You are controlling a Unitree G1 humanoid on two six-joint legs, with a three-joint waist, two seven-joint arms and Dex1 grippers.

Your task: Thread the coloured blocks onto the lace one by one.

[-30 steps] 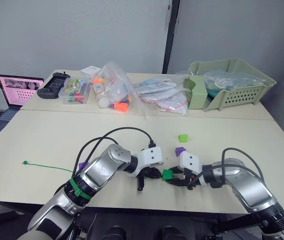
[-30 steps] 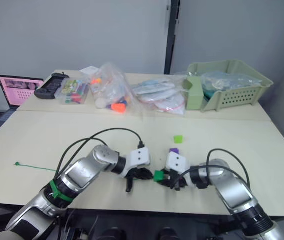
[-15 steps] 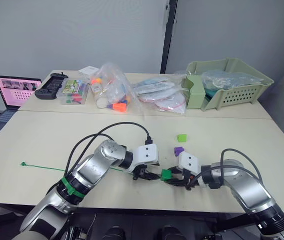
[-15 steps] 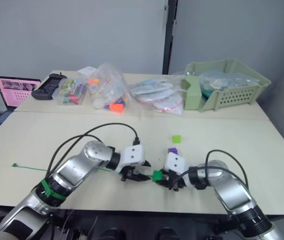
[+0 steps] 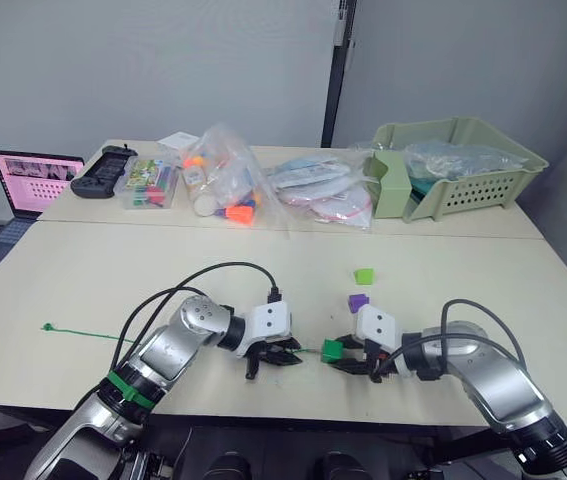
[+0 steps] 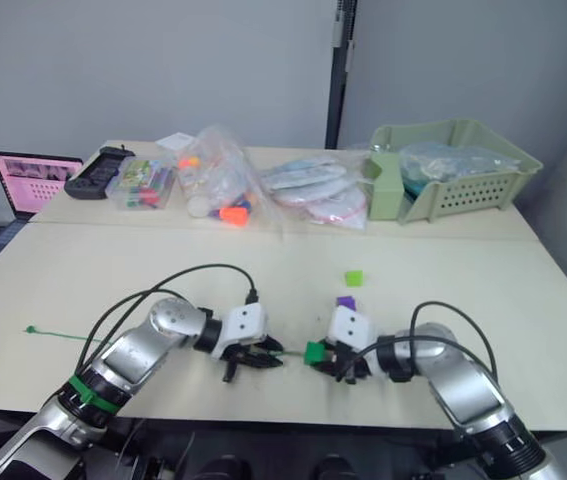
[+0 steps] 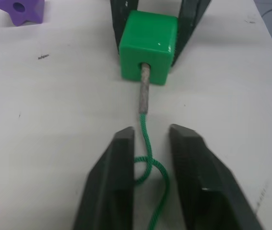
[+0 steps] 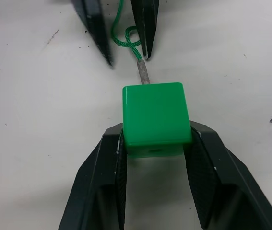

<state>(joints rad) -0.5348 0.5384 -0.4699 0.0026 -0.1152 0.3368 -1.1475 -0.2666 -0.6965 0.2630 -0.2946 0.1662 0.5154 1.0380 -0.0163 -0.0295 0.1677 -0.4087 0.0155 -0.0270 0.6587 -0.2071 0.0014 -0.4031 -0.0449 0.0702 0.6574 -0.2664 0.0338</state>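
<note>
My right gripper (image 8: 156, 135) is shut on a green block (image 8: 156, 115), held just above the table near its front edge (image 5: 332, 349). The lace (image 7: 147, 143) is a thin green string, and its stiff pale tip (image 7: 144, 88) sits in the block's hole. My left gripper (image 7: 151, 132) stands open a short way left of the block, with a loop of lace lying loose between its fingers. From there the lace (image 5: 83, 332) trails left across the table. A purple block (image 5: 358, 302) and a lime green block (image 5: 364, 275) lie just behind the right gripper.
Along the back of the table stand a pale green basket (image 5: 453, 165), clear plastic bags of toys (image 5: 225, 185), a clear box of markers (image 5: 151, 185) and a black device (image 5: 103, 170). A laptop (image 5: 35, 180) sits at the far left.
My left gripper has drawn back to the left, away from the green block, and its fingers now stand apart around the lace. The right gripper and block have stayed put.
</note>
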